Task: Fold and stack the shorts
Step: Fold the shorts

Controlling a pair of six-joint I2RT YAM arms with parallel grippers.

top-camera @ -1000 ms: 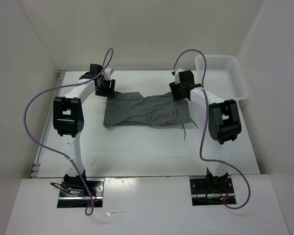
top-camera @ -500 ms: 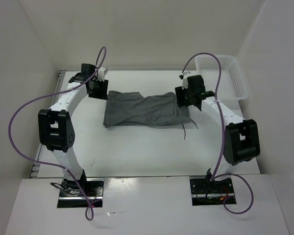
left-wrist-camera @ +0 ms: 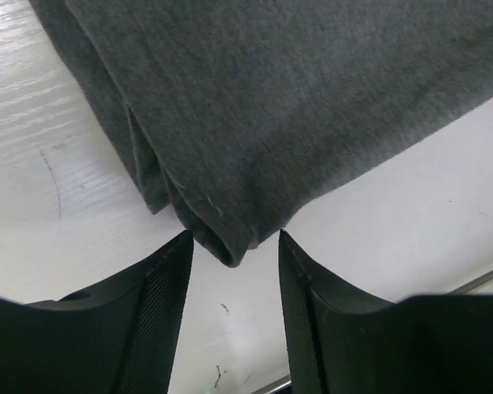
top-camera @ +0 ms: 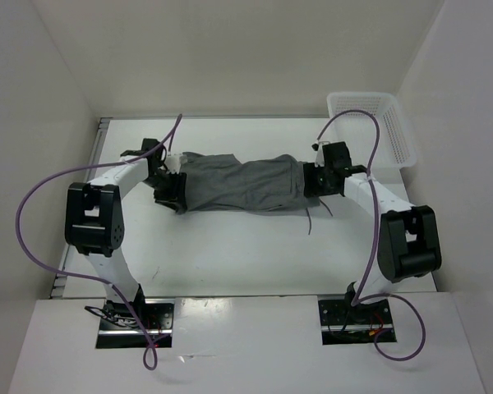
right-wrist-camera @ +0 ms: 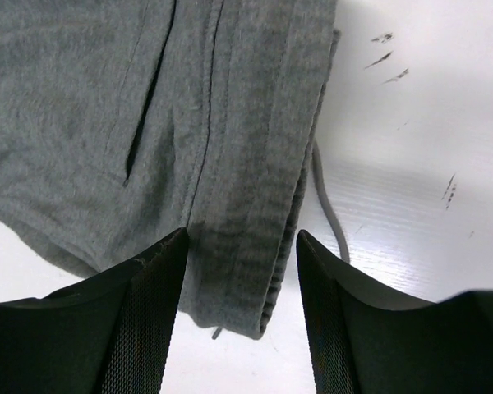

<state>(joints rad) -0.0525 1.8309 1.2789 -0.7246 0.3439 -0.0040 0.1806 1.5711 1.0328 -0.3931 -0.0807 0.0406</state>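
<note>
1. Left gripper (left-wrist-camera: pixel 234 246): sits low at the left end of the shorts (top-camera: pixel 242 182), jaws parted, with the folded hem corner between the fingertips but not pinched; risks catching only the top layer on closing, leaving the lower layers to drag or slip out
2. Shorts: lie flat across the middle of the table (top-camera: pixel 230 246), stretched in a long band between both arms, leg end left, waistband right; could bunch or twist mid-span with uneven lifting from the two sides
3. Right gripper (right-wrist-camera: pixel 242 238): stands over the waistband edge, jaws released and straddling the cloth, nothing clamped; may take too shallow a bite near the edge and lose it under the fabric's weight
4. Drawstring (right-wrist-camera: pixel 329 205): trails loose on the table just beside the waistband, toward the near edge; could snag a finger or end up hanging out of the fold
5. Basket (top-camera: pixel 394 131): stands at the far right corner, apart from the shorts; probably leaves little room for a wide swing of the right arm
</note>
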